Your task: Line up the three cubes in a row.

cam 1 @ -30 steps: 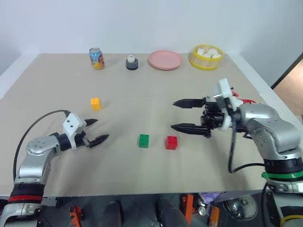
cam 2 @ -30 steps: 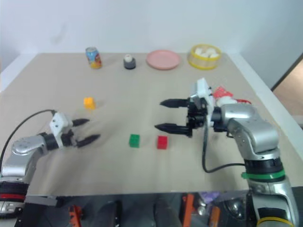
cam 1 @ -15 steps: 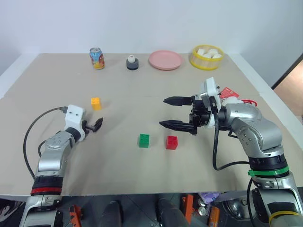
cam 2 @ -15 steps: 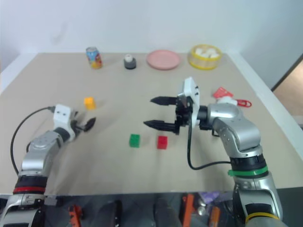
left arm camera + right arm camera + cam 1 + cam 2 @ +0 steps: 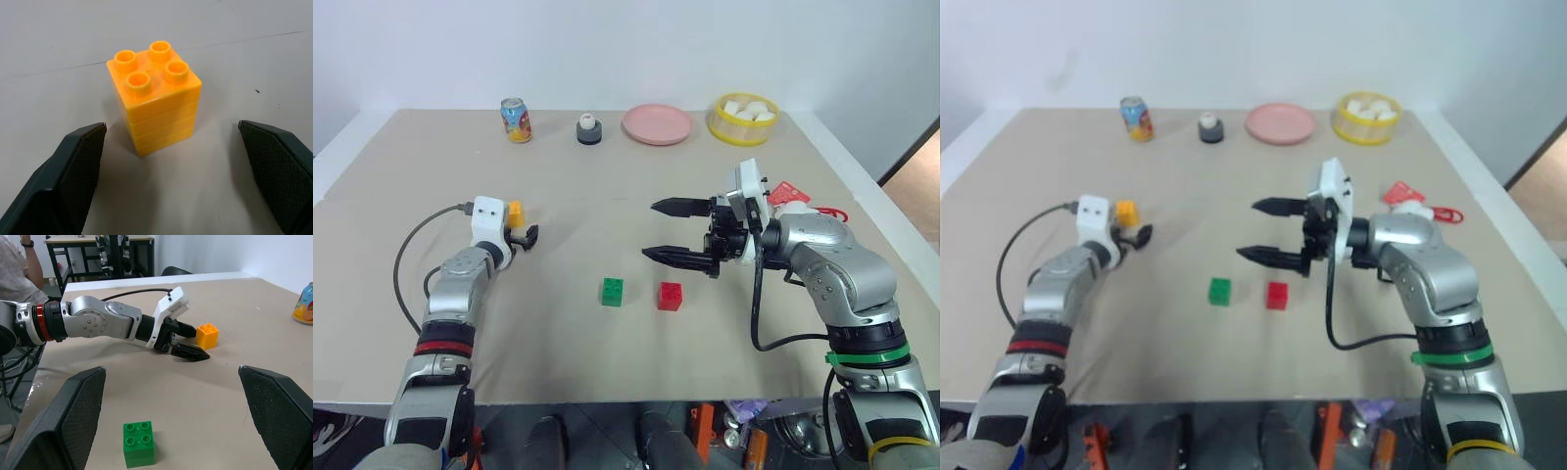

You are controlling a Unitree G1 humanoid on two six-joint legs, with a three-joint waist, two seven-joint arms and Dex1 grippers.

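We have the yellow-orange cube (image 5: 155, 97) standing on the desk (image 5: 607, 176) at about nine o'clock from the middle, well apart from the green cube (image 5: 611, 291) and the red cube (image 5: 670, 296), which sit near each other toward six o'clock, green on the left. We judge each cube light, rigid and smooth-sided, studs up, so it may skid if nudged; the best hold is across two opposite flat sides, below the studs.

Our left pincer (image 5: 181, 161) is released, its fingers spread wide on either side of the yellow-orange cube without touching it, the arm stretched forward and low over the desk. Our right pincer (image 5: 677, 231) is likewise released and holds nothing, raised above the desk at about three o'clock, forearm bent inward so the fingers point leftward toward the middle.
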